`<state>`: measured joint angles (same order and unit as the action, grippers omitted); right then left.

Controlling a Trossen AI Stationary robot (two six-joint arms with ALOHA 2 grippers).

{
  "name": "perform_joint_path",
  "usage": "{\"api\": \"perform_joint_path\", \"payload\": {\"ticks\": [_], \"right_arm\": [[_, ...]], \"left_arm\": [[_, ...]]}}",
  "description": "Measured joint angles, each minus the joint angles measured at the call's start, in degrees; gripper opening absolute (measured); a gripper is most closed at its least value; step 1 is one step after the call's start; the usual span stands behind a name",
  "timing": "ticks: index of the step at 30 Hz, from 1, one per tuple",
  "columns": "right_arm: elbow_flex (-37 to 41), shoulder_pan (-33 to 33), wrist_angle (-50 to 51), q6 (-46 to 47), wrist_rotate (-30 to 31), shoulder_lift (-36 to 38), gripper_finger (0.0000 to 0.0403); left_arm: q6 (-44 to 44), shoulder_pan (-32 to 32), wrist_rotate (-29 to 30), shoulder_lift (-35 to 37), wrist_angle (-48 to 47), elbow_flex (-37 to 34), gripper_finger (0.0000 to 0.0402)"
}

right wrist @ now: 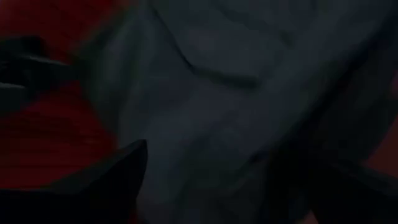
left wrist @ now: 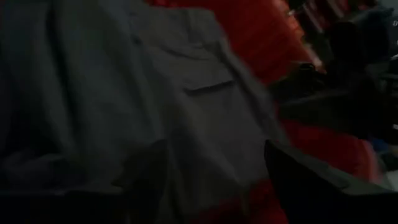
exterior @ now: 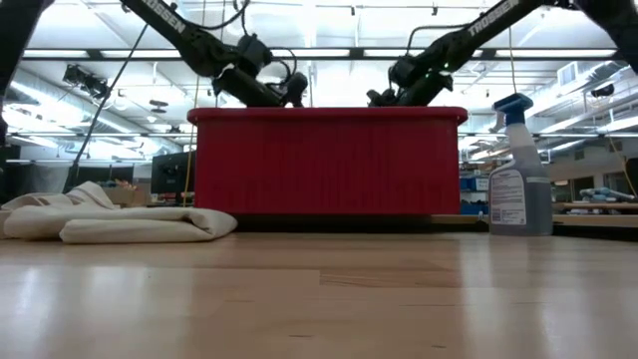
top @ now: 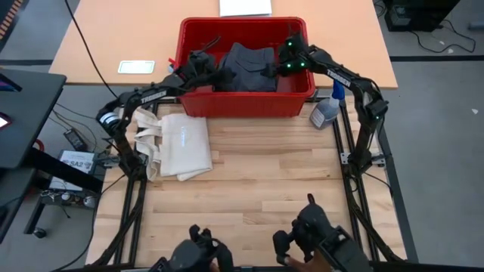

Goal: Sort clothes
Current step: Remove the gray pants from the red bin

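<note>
Seen from above, left to right: a cream tote bag (top: 175, 145) lies flat on the wooden table (top: 257, 196), just in front of a red bin (top: 246, 102) that holds the dark grey shorts (top: 248, 66); a spray bottle (top: 330, 110) stands by the bin's right front corner. The left gripper (top: 204, 62) has entered the bin over its left side, and its wrist view shows both fingers spread apart, with the shorts (left wrist: 155, 99) lying directly ahead and a pocket flap facing the camera. The right gripper (top: 287, 57) reaches in over the right side; its fingers also stand apart, low over the same cloth (right wrist: 236, 106). The shorts lie crumpled between the two grippers, filling the bin's middle; their long axis appears to run from the bin's front toward its back, though the folds make this uncertain. Both grippers are about equally near, one at each side edge of the garment. No other garment can be made out.
</note>
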<state>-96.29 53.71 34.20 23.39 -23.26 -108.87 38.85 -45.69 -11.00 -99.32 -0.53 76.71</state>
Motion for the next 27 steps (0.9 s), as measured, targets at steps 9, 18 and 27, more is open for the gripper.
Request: {"api": "perform_joint_path", "payload": {"ticks": [9,18,27], "right_arm": [[0.07,0.75,8.83,2.21,4.69,-1.65,0.0392],[-0.74,1.36,12.33,1.60,-5.91,-1.27,0.0391],[0.73,0.90,-1.41,5.66,-8.74,-2.01,0.0371]], "left_arm": [[-10.48,-1.89,-2.17,-0.16,-6.54,0.00,0.0259],[-11.65,-2.93,-2.73,0.38,-6.41,0.00,0.0243],[-11.63,-2.99,-5.84,0.34,-2.79,0.00,0.0231]]}}
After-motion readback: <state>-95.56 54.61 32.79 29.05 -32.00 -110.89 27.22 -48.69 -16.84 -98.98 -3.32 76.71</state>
